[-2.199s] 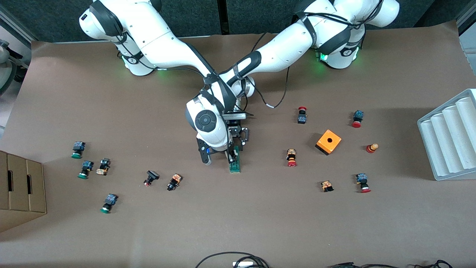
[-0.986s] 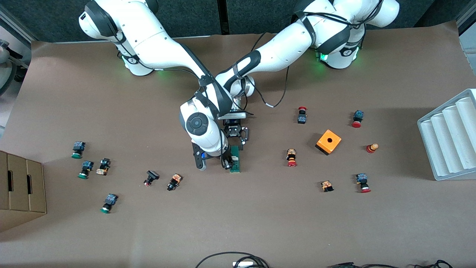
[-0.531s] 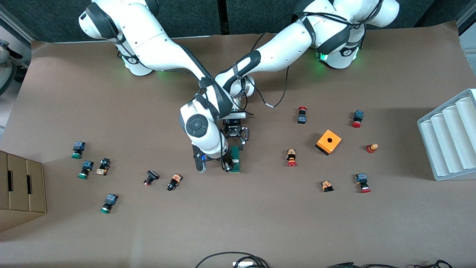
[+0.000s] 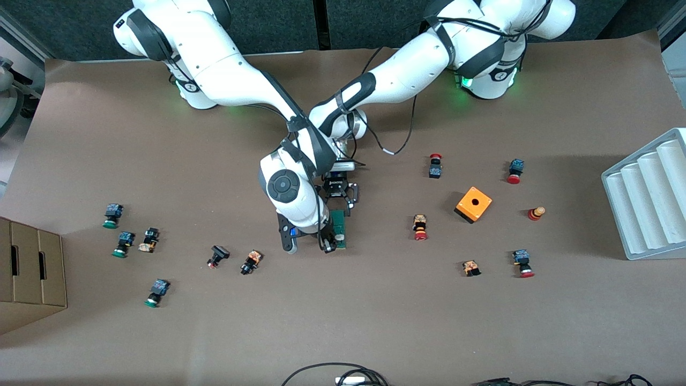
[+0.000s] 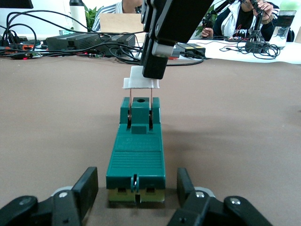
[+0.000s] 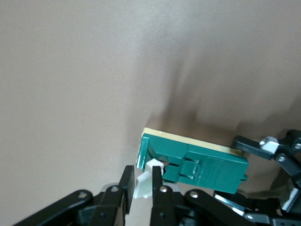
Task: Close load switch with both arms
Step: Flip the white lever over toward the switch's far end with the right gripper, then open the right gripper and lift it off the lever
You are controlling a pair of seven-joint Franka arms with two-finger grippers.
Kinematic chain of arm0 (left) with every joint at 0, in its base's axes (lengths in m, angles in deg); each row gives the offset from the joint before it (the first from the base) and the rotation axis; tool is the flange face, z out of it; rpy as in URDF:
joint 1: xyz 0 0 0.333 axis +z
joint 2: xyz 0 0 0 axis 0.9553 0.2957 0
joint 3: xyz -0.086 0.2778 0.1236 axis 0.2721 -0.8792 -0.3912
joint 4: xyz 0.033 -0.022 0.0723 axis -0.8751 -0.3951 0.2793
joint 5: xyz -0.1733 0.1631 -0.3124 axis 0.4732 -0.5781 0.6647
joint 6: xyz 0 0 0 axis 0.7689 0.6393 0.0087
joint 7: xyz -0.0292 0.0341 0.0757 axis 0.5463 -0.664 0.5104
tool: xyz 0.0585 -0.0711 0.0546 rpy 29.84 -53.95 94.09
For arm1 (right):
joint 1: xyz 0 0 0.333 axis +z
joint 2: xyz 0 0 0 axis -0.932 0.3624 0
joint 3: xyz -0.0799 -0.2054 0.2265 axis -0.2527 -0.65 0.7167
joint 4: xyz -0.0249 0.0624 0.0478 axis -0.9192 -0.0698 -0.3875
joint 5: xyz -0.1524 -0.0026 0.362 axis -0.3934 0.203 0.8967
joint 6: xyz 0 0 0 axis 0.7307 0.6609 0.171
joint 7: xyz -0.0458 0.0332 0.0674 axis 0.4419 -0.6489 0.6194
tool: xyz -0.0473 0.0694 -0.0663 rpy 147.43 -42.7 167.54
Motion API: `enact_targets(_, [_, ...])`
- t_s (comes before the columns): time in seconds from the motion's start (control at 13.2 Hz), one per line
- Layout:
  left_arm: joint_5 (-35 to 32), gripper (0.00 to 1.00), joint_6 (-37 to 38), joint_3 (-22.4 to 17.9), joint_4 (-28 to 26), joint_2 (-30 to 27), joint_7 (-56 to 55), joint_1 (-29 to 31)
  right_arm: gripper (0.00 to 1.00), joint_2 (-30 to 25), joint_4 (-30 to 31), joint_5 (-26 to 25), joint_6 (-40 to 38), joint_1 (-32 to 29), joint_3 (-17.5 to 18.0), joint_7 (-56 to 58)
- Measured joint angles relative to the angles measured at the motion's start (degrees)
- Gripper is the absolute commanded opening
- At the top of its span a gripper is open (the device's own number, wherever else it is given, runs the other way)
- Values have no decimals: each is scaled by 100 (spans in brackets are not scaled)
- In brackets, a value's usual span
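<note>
The load switch is a dark-green block lying mid-table, also clear in the left wrist view and the right wrist view. My left gripper is open and straddles the switch's end farther from the front camera, with a gap of bare table on each side. My right gripper reaches over the switch's other end. It is shut on the switch's white tab, which stands raised on two thin blades.
An orange cube with a hole and several red-capped push buttons lie toward the left arm's end. Green-capped buttons lie toward the right arm's end by a cardboard box. A white ridged tray stands at the table's edge. Cables lie at the front edge.
The right hand has shifted slightly toward the front camera along the switch, and its fingers have tightened on the white tab. The left arm and the switch body have stayed put.
</note>
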Motion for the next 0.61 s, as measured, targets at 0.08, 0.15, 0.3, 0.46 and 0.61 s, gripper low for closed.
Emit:
enact_targets(0.08, [0,76,3,0,-1,0,-2,0,23,51,-54,0,18,-4,-2,0])
enact_targets(0.15, [-1,76,8,0,-4,0,-14,-2,23,93,-98,0,26,-6,-6,0])
enact_targets(0.3, [-18,76,26,-2,-15,0,-57,-8,23,175,-172,0,40,-11,-15,0])
enact_targets(0.46, [-75,76,50,-5,-41,1,-121,-13,23,238,-224,0,56,-15,-19,0])
enact_targets(0.61, [-95,77,60,-7,-49,1,-160,-14,23,274,-242,0,63,-15,-21,0])
